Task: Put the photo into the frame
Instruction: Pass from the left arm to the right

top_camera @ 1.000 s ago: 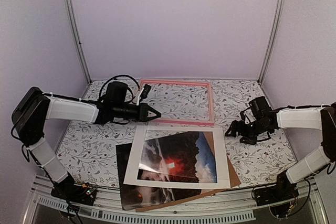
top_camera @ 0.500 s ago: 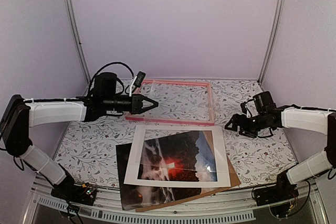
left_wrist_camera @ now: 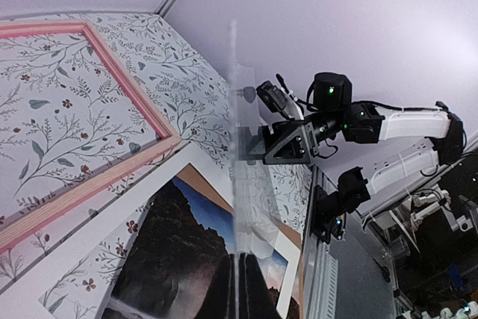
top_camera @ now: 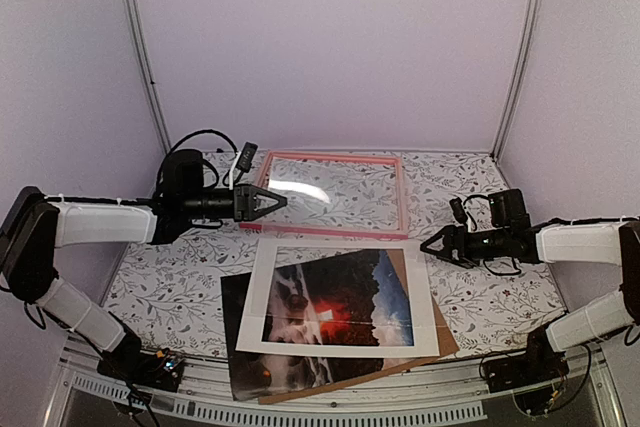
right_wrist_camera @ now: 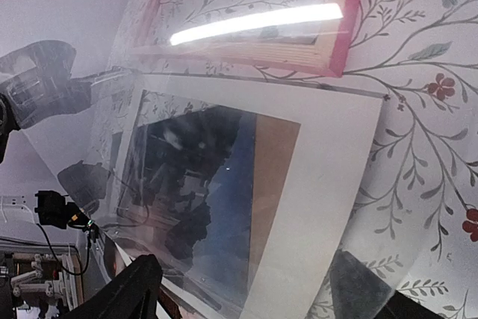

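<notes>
Tilting the clear pane (top_camera: 297,187) up from the frame (top_camera: 335,232), my left gripper (top_camera: 272,199) stays clenched on it. My right gripper (top_camera: 432,244), spread, has risen beside the mat (top_camera: 262,292) covering the photo (top_camera: 340,307); the frame is opening up.

**Booth and work surface, overhead view.** You are looking into a booth closed at the rear by a plain pale lilac back wall panel (top_camera: 330,47). Matching lilac side panels stand at the left (top_camera: 60,67) and right (top_camera: 590,67) of this view. A slim silver metal corner post rises at each rear junction, one on the left (top_camera: 140,47) and one on the right (top_camera: 522,47), both leaning outward toward the top.

The flat tabletop (top_camera: 180,287) wears a white covering printed with grey-green leafy sprigs and small red flowers, and it reaches all three walls. A white slotted metal rail (top_camera: 400,415) runs along its near edge.

Light is soft and diffuse, and shadows on the covering are faint. In the left wrist view, a dark area of blurred equipment (left_wrist_camera: 433,259) lies beyond the table's near edge.
</notes>
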